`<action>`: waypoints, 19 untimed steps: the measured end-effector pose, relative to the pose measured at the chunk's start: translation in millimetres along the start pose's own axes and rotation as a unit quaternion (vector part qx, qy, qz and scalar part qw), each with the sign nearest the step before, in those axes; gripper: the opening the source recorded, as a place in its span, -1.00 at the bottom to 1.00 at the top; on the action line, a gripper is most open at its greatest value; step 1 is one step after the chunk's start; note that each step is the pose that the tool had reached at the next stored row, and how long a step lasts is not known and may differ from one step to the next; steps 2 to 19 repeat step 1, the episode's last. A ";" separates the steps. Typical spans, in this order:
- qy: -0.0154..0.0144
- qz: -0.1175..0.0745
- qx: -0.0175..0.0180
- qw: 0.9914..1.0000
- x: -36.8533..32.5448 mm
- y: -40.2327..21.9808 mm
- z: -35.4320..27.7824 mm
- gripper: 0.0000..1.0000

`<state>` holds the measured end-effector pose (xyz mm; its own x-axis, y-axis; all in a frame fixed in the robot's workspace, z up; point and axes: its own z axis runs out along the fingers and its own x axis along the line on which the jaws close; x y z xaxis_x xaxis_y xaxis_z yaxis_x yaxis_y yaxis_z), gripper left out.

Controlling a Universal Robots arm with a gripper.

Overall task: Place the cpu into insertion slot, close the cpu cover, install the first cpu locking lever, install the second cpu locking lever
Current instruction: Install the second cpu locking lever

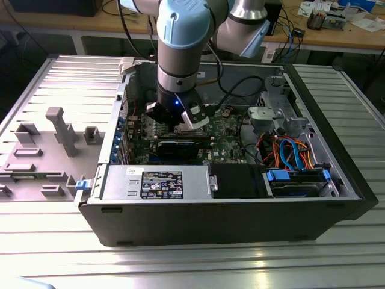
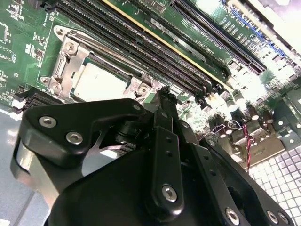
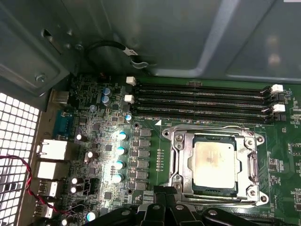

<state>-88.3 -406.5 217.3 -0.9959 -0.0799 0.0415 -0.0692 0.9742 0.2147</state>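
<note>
Cpu point(image 3: 214, 162) sat seated in insertion slot point(image 3: 181, 162), cpu cover point(image 3: 251, 165) down around it. Gripper point(image 2: 164, 96) hovered beside socket, fingers together, gripping nothing. Lever work likely needed firm, straight press.

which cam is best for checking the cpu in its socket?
First wrist view: the cpu shows whole, face-on, inside the silver cover. The second wrist view catches it at a slant above the gripper. In the exterior view the arm stands over that spot.

Silver-topped cpu point(image 3: 214, 163) seated in the insertion slot point(image 3: 178, 162) (cpu cover point(image 3: 251, 165) framing it).
</note>
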 end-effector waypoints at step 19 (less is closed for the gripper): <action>0.000 0.000 0.000 1.000 0.0 0.0 0.0 -0.79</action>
